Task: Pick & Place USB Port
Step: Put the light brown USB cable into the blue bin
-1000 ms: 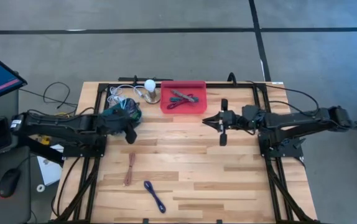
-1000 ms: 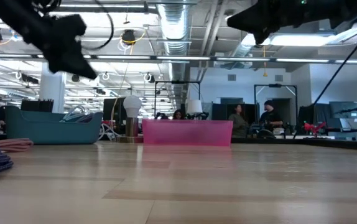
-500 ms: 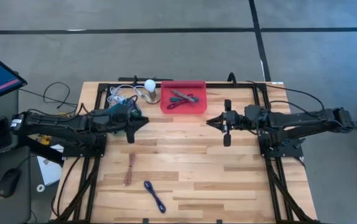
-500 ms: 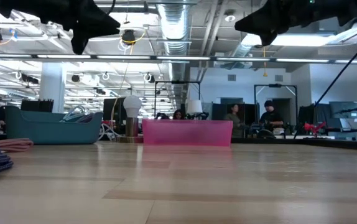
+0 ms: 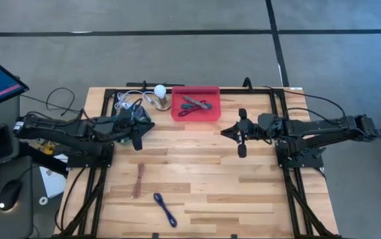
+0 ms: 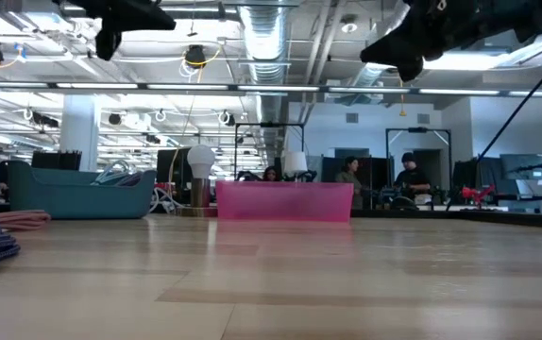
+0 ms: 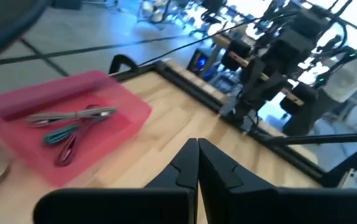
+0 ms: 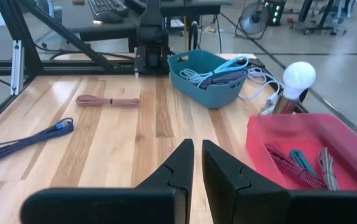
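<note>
Your left gripper (image 5: 137, 135) hangs above the table (image 5: 204, 186) near its left edge, just in front of the teal bin (image 8: 213, 76) at the far-left corner; its wrist view shows the two fingers pressed together with nothing between them. Your right gripper (image 5: 239, 136) hangs over the right-centre of the tabletop, fingers nearly together with only a thin gap and likewise empty. The cables for the job are split: a grey, a teal and a maroon one already lie in the red tray (image 5: 194, 111) at the far edge, several more fill the teal bin, and two remain loose near the front-left corner, the brown cable (image 5: 139, 179) and, closer to the front edge, the blue cable (image 5: 164, 208). Judging by that, the next pick is probably one of the loose pair. Risks from here: either gripper must open before it descends, or closed fingers will push a coil instead of taking it. The coils lie flat on the wood, so a shallow grasp may catch one strand and let the bundle unravel. The lamp with the white bulb (image 5: 159, 91) stands between bin and tray; a low carry toward the tray could knock it. Both arms heading to the tray together could clash.
</note>
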Controlling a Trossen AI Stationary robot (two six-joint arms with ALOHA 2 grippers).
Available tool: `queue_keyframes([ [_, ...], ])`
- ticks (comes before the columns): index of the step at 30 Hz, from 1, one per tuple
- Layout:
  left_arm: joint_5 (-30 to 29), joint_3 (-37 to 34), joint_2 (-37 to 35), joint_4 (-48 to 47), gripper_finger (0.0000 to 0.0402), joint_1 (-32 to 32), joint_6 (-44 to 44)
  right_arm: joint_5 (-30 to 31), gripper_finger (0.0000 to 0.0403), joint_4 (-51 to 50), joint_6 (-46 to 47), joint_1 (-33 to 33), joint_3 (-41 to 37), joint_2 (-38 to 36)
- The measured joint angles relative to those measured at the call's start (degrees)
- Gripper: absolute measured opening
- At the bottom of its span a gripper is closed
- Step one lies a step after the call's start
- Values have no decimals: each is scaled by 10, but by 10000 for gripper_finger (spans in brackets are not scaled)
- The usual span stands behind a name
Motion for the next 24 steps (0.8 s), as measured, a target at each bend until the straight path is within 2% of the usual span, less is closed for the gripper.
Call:
queue_keyframes([
  [3, -28, 23, 14, -63, 3, -26, -38, 0, 26, -5, 11, 0, 0, 0],
  [7, -29, 35, 43, -137, 3, -60, -130, 0, 26, -5, 11, 0, 0, 0],
  [10, 5, 38, 66, -209, 3, -82, -238, 0, 26, -5, 11, 0, 0, 0],
  [15, 97, 38, 106, -287, 3, -105, -396, 0, 26, -7, 11, 0, 0, 0],
  [20, 180, 39, 147, -313, 3, -107, -476, 0, 26, -7, 23, 0, 0, 0],
  [24, 201, 39, 190, -362, 2, -107, -488, 0, 26, -12, 30, 0, 0, 0],
])
